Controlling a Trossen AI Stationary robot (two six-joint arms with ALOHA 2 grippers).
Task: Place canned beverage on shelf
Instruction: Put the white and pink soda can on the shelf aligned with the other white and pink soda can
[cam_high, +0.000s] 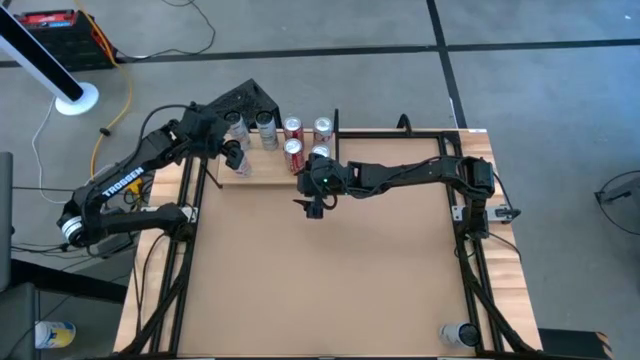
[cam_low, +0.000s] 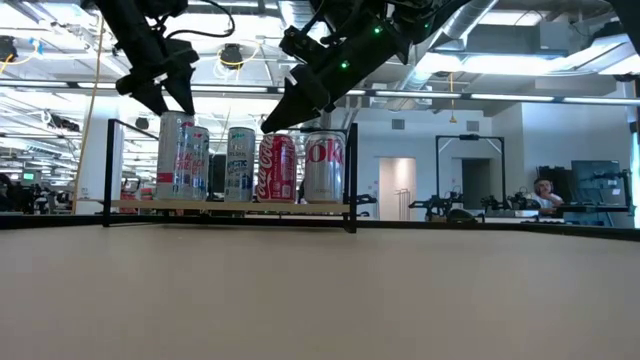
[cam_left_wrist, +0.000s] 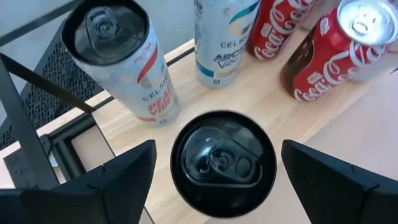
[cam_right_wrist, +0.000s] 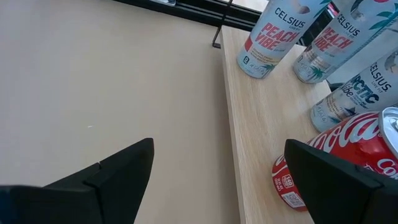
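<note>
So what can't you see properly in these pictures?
- The can under the left end effector, left wrist view: only its dark lid shows, so its label is hidden.
- A Coca-Cola can, right wrist view: cut off by the picture's edge and the right end effector's finger.
- A can at the table's near right corner, high view: too small to read.

Red cans (cam_high: 293, 128), white cans (cam_high: 267, 128) — pale grained shelf (cam_right_wrist: 261, 124).

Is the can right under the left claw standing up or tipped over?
Standing up. The left wrist view looks straight down on the can's round black lid and pull tab, between the open left gripper, on the shelf.
</note>
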